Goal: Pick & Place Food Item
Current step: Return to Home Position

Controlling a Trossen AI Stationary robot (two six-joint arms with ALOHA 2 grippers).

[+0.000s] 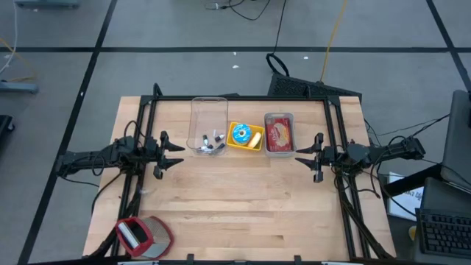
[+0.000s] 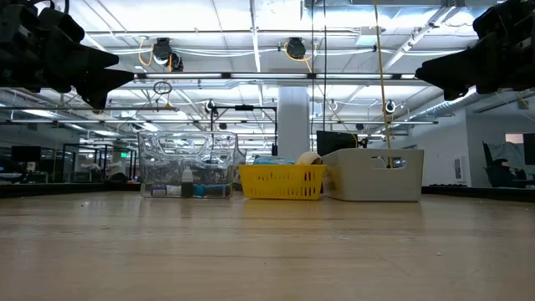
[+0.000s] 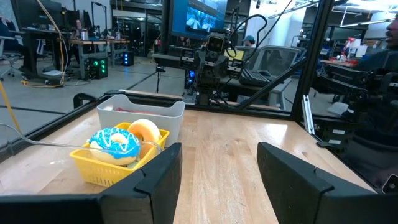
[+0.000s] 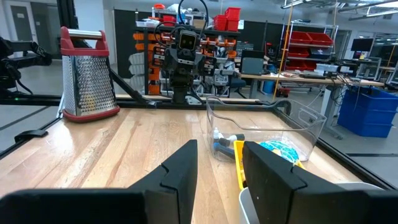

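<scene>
Three containers stand in a row at the table's far middle. A yellow basket (image 1: 245, 137) (image 3: 99, 168) holds a blue-iced donut (image 3: 115, 144) and a plain donut (image 3: 144, 130). To its right, a white bin (image 1: 280, 134) (image 2: 373, 174) holds a red-orange food item (image 1: 280, 135). To its left, a clear bin (image 1: 207, 125) (image 4: 267, 134) holds small objects. My left gripper (image 1: 179, 155) (image 3: 219, 163) hovers level at the table's left side, open and empty. My right gripper (image 1: 300, 156) (image 4: 219, 158) hovers level at the right side, open more narrowly, also empty.
A metal grater with red trim (image 1: 143, 235) (image 4: 87, 78) sits at the near left corner. A black frame (image 1: 243, 98) borders the table's far and side edges. Bare wood lies between the two grippers and toward the near edge.
</scene>
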